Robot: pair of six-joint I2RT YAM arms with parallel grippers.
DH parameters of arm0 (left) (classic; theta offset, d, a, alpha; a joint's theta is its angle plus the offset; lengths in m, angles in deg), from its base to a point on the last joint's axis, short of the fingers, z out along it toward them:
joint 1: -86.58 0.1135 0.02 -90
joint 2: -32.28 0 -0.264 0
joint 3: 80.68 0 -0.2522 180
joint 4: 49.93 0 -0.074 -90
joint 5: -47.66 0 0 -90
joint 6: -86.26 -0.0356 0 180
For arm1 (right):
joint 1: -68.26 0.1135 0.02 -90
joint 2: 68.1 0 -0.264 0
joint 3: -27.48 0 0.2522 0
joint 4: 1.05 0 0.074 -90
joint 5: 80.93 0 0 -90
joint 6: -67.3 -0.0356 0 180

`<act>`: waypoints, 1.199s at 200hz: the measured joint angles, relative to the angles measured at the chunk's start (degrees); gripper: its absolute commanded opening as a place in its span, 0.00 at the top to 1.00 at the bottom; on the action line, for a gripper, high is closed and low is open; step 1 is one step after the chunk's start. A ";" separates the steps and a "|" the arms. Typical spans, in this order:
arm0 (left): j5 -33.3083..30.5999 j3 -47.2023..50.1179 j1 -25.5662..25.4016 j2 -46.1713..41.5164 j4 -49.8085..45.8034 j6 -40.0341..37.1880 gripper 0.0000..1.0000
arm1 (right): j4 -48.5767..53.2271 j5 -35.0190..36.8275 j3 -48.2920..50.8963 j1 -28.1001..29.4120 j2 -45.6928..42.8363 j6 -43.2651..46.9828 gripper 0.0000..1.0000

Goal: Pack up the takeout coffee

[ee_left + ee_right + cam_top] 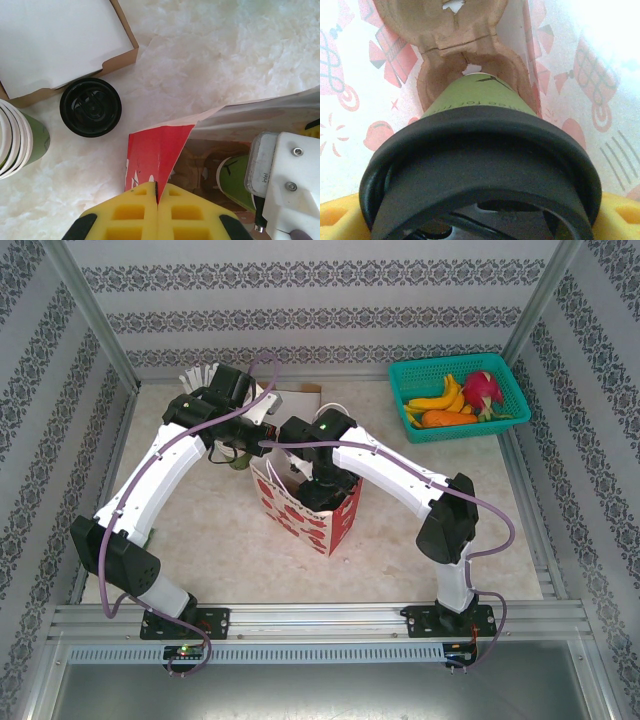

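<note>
Black-lidded takeout coffee point(480, 100) gripped by right end effector point(479, 220) (base hidden), left end effector point(157, 197) pinching bag point(150, 155)

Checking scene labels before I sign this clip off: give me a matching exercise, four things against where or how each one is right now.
Things:
1. coffee
2. second lid
3. left gripper
4. basket

States:
A. shut on the red edge of the bag
B. at the far right, holding fruit
C. inside the bag, between the right gripper's fingers
D. outside the bag, beside the box

Pairs: 1-C, 2-D, 3-A, 4-B.
</note>
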 measured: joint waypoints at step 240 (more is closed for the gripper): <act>0.17 0.00 0.00 0.00 0.42 0.17 1.00 | -2.38 -0.02 1.29 -0.37 -0.61 -0.17 0.56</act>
